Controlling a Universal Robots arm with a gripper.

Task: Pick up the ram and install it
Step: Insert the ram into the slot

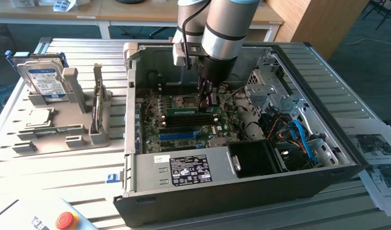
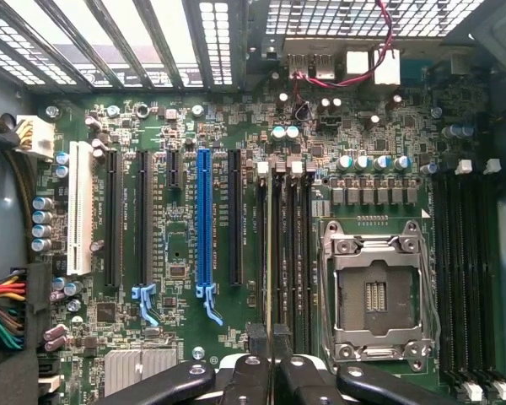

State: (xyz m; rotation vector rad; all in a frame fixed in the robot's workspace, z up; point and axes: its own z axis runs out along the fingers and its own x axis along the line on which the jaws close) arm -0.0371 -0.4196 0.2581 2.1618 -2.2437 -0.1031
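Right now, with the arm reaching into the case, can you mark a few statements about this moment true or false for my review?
1. The gripper is inside the open computer case, over the motherboard. True.
2. The hard drive is mounted inside the case. False: it stands in the grey holder outside the case, at the exterior view's left.
3. The gripper is shut on the ram, which is seen edge-on over the memory slots. True.
4. The CPU socket carries a cooler. False: the socket is bare.
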